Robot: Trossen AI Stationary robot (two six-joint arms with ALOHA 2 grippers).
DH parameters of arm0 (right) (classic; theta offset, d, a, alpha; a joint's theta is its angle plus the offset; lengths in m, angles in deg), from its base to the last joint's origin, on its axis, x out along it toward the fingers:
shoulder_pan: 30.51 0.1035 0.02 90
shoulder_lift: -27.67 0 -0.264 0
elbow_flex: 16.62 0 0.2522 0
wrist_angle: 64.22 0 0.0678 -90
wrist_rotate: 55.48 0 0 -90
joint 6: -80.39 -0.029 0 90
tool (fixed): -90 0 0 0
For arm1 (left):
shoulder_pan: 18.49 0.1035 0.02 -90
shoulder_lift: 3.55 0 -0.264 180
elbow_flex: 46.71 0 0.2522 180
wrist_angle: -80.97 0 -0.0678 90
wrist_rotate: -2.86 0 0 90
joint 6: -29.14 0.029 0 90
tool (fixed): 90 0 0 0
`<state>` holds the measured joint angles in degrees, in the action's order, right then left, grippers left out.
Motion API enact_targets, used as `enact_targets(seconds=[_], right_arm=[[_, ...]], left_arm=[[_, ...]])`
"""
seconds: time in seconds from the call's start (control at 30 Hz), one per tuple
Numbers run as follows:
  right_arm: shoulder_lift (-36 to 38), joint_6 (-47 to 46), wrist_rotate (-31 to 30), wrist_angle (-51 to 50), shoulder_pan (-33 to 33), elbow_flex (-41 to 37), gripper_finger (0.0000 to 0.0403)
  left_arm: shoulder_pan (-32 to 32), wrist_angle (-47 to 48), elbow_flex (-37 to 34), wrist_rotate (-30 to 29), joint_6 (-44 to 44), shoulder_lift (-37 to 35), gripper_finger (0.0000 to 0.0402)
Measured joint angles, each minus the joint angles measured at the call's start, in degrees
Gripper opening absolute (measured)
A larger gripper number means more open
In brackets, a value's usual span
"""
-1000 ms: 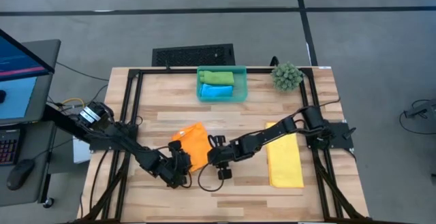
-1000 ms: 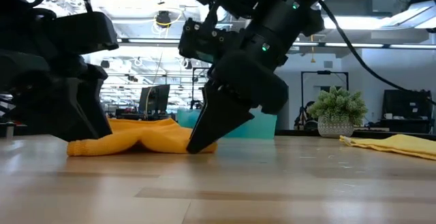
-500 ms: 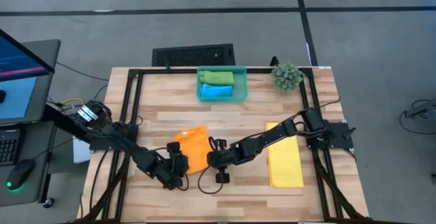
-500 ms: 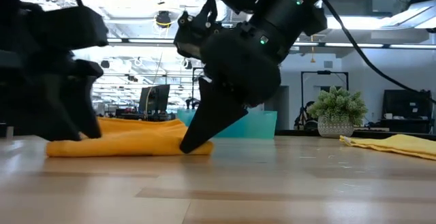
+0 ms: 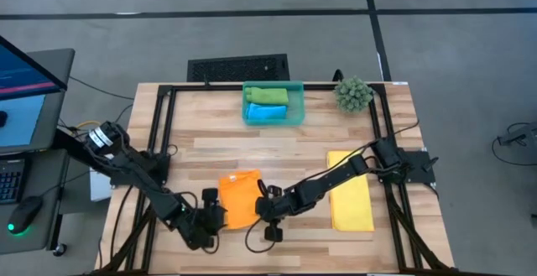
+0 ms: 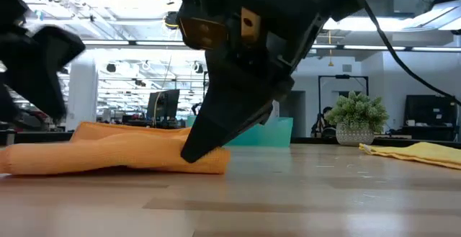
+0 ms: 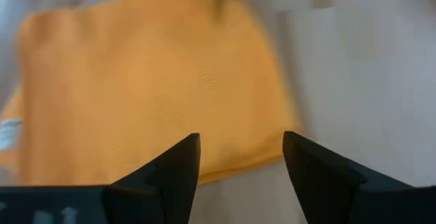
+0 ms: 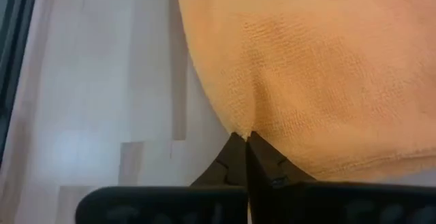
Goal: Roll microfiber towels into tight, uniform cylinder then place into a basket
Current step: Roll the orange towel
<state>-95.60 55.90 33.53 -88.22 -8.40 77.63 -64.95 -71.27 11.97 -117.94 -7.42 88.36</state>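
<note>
The orange towel (image 5: 239, 199) lies mostly flat on the table's near middle, with a low bulge along its length in the low view (image 6: 115, 150). My right gripper (image 5: 262, 206) is shut on the towel's right edge. My left gripper (image 5: 211, 216) stands open just off the towel's near left side. It is raised above the table, and its fingers (image 7: 178, 163) stand apart in front of the cloth without touching it. A yellow towel (image 5: 351, 194) lies flat at the right. The teal basket (image 5: 295, 101) at the far edge holds a rolled green towel (image 5: 267, 96) and a rolled blue one (image 5: 267, 113). My right gripper pinches the orange towel's right edge (image 8: 249, 123) between its two shut fingertips. It comes slanting down from the table's right side (image 6: 189, 153). The cloth puckers toward the tips, and the rest lies on the table. One layer or several, I cannot tell.
A spiky green plant ball (image 5: 353, 94) stands at the far right corner. A black frame (image 5: 159, 125) runs around the tabletop. Bare wood lies between the orange towel and the basket, and along the near edge.
My right gripper has gone toward the table's near edge and rolled at the wrist, taking the orange towel's right edge with it. The towel has slid nearer and spread from a bunched heap into a flatter sheet. My left gripper has backed toward the near left corner and risen.
</note>
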Motion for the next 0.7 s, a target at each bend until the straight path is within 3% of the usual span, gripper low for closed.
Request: enact_targets(seconds=[0.2,0.53,0.7], right_arm=[[0.0,-3.1,-0.6,0.4,-0.9,0.0,0.0011],[0.0,-2.9,-0.3,-0.2,-1.3,0.2,0.0009],[0.0,-2.9,-0.3,-0.2,-1.2,0.2,0.0008]], left_arm=[[-3.5,-7.9,0.4,-1.6,3.0,0.8,0.0204],[-2.3,-7.0,0.4,-8.8,-1.6,9.4,0.0204],[-0.9,-7.1,0.4,-6.7,-3.7,10.4,0.0204]])
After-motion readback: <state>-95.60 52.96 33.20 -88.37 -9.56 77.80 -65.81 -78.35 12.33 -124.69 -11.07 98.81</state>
